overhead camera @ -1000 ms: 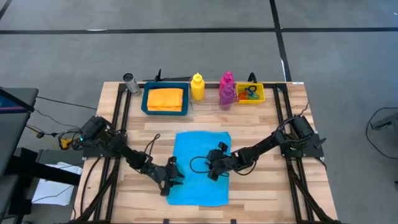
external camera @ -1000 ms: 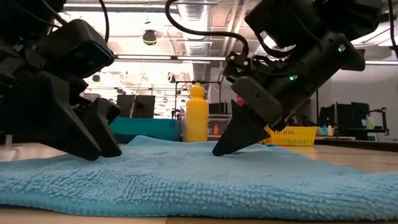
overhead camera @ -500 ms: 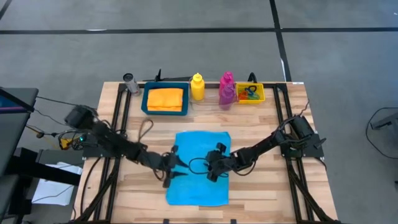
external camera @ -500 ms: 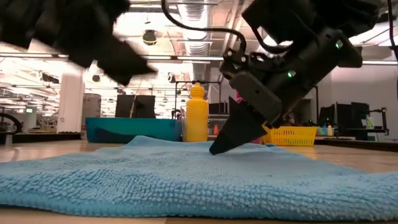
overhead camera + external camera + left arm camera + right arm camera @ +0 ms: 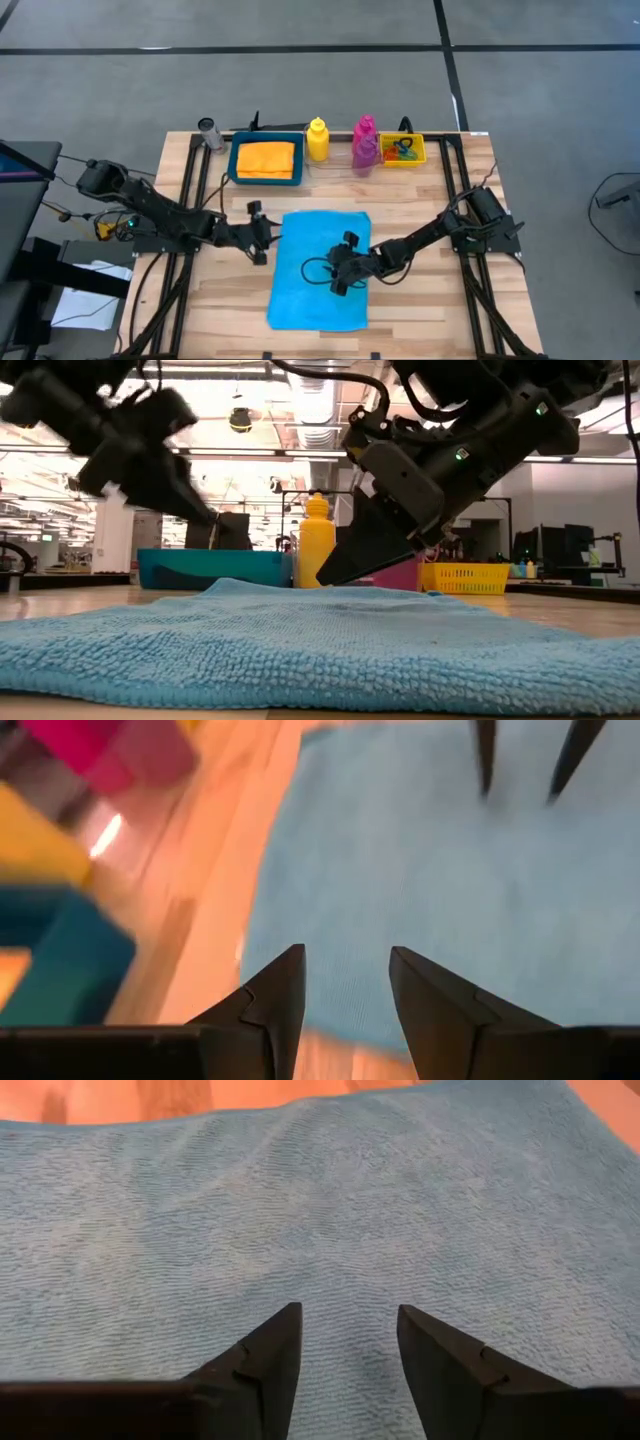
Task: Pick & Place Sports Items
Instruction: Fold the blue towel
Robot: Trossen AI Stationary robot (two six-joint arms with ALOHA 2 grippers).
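Cloth, cyan (image 5: 322,268), centre of frame on the table (image 5: 430,310): soft, light, limp. Pinch a corner edge. Left pincer (image 5: 257,232) and right pincer (image 5: 338,275) both released, empty.

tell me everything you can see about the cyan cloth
The cyan cloth is a rectangular terry-like towel with a looped, fluffy pile, spread flat on the wooden table, its long side running front to back. Its surface ripples slightly. It lies in front of the blue tray and bottles, apart from them. The right tool is over its middle, open, fingers just above the pile. The left tool is off its left edge, open, not touching it.
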